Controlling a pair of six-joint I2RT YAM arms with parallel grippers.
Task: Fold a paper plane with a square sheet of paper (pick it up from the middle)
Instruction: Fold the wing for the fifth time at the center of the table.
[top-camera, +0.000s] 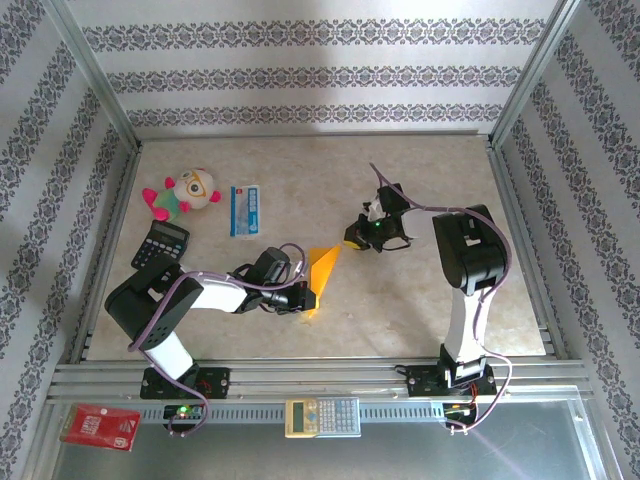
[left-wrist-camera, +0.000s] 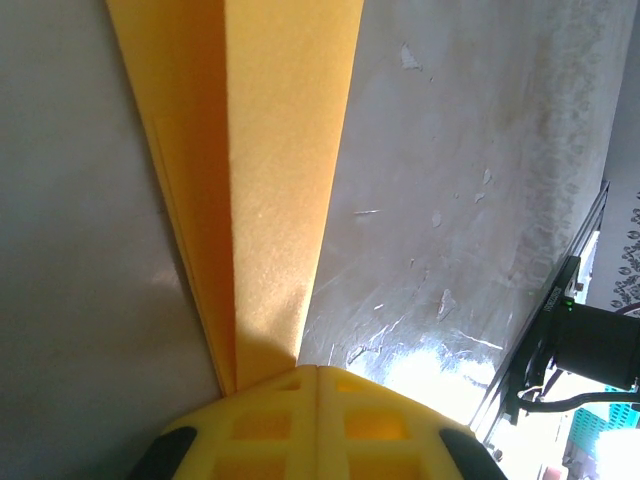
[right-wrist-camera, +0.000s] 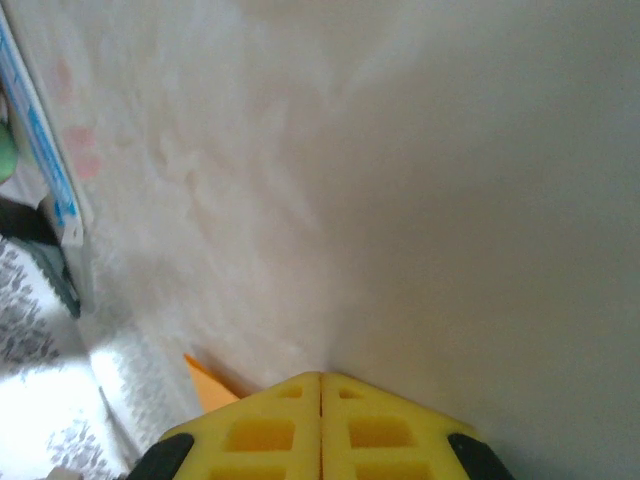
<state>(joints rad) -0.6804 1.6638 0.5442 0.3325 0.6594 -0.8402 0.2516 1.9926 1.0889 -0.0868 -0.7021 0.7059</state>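
Paper plane (left-wrist-camera: 270, 180) clamped in left fingers (left-wrist-camera: 250, 425); overhead, apparently tilted.

So the table (top-camera: 300, 190) is a beige marbled top with a metal frame round it. Back-left corner has a little plush toy (top-camera: 185, 193), a blue-and-white packet (top-camera: 245, 210) lying flat just right of it, and a black calculator (top-camera: 161, 243) just in front of the toy. The folded orange paper (top-camera: 322, 272) is near the middle, but I honestly can't tell if it's touching the surface.
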